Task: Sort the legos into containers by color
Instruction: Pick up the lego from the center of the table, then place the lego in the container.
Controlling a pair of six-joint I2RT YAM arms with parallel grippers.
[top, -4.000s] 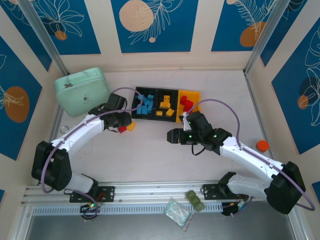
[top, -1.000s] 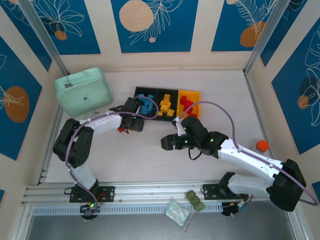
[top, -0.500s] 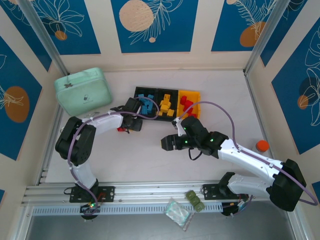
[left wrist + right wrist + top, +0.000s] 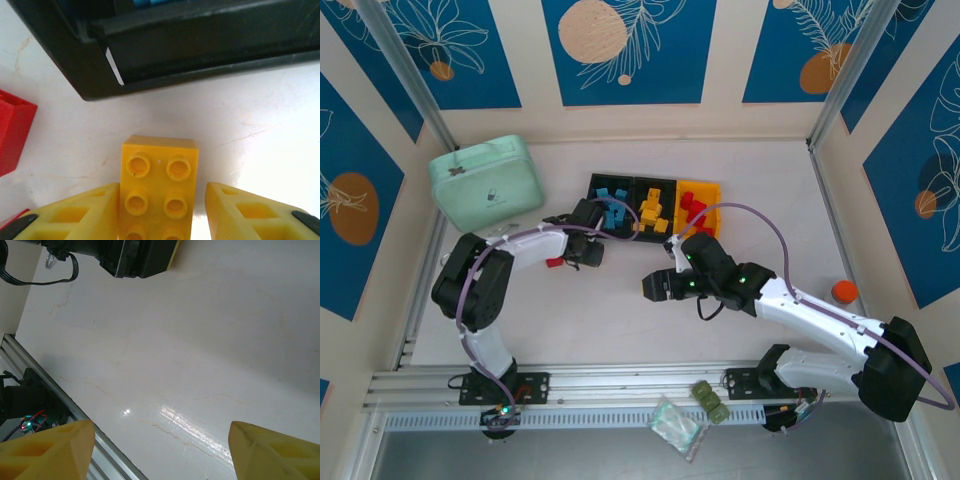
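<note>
since 4 seconds ago, left gripper (image 4: 162, 210) slid to the containers' (image 4: 200, 55) 7 o'clock, jaws apart around a yellow lego (image 4: 159, 185). right gripper (image 4: 160, 450) gapes empty. most legos look binned; this one and two red legos (image 4: 553, 263) remain.

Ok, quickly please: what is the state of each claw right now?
Left claw: open, a yellow brick between its fingers, not yet clamped.
Right claw: open wide, holding nothing.
</note>
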